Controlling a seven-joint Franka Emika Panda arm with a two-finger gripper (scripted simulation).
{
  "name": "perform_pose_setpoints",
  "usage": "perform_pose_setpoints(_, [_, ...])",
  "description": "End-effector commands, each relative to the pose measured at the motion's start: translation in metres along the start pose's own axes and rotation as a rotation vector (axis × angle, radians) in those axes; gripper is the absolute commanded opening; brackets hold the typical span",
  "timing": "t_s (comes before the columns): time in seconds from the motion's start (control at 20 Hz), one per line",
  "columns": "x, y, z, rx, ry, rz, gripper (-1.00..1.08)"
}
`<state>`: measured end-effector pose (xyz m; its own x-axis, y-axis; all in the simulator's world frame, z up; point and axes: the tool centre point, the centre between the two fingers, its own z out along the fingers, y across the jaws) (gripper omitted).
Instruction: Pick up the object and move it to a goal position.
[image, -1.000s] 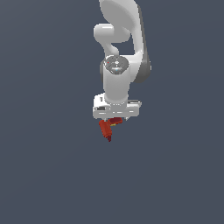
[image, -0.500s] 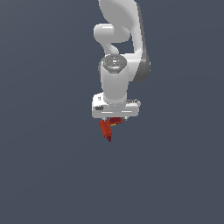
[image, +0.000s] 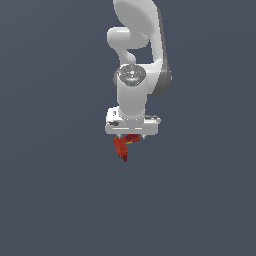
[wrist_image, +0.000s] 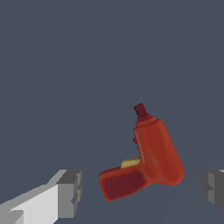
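The object is a small red drill (image: 122, 146) with a dark red tip and a small yellow mark. In the exterior view it sits just below the white gripper (image: 131, 137), its tip pointing down in the picture. In the wrist view the drill (wrist_image: 153, 153) lies between the two grey fingertips (wrist_image: 70, 192). There is a gap between the drill and each fingertip. The gripper (wrist_image: 140, 191) is open, its jaws standing wide on either side of the drill and touching nothing.
A plain dark grey surface fills both views. The white arm (image: 135, 60) rises straight above the gripper in the exterior view. No other objects show.
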<state>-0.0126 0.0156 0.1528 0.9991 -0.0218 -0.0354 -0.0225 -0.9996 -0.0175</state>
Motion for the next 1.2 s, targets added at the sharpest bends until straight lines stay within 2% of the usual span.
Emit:
perform_pose_setpoints(0.0, [-0.002, 0.0, 0.005, -0.007, -0.001, 0.029, 1.08])
perform_pose_setpoints(0.6, [-0.019, 0.002, 0.038, -0.062, 0.007, 0.261, 1.08])
perform_pose_setpoints(1.15, [-0.038, 0.005, 0.069, -0.115, 0.034, 0.501, 1.08])
